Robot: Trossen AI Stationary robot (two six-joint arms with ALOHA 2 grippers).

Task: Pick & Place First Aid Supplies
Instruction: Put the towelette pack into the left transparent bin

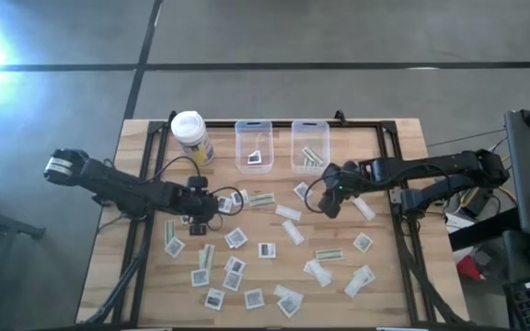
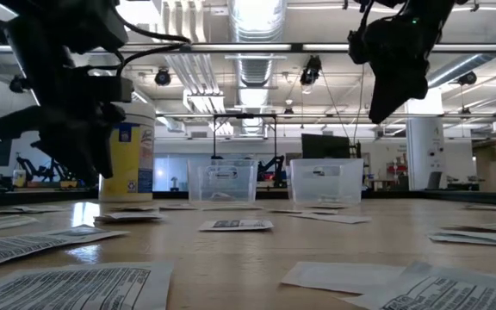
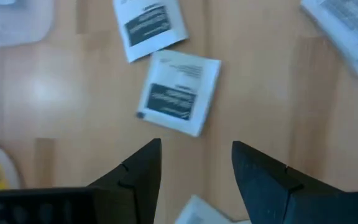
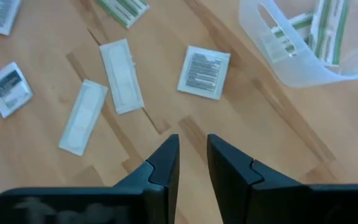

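Many small flat white packets [image 1: 265, 250] lie scattered on the wooden table [image 1: 389, 294]. Some are square with a dark patch, some are narrow strips. My left gripper [image 3: 196, 155] hovers open at the table's left-centre [image 1: 210, 208], just above a square packet with a dark patch [image 3: 179, 92]. Another square packet [image 3: 149, 28] lies beyond it. My right gripper [image 4: 193, 149] hangs above the table right of centre [image 1: 328, 204], its fingers a little apart with bare wood between them. A square packet [image 4: 204, 71] and two white strips [image 4: 122, 74] lie ahead of it.
Two clear bins stand at the far edge. The left one [image 1: 254, 145] holds a dark-patched packet and the right one [image 1: 309, 144] holds greenish strips [image 4: 325, 25]. A yellow container with a white lid [image 1: 191, 136] stands left of them. Cables run along both arms.
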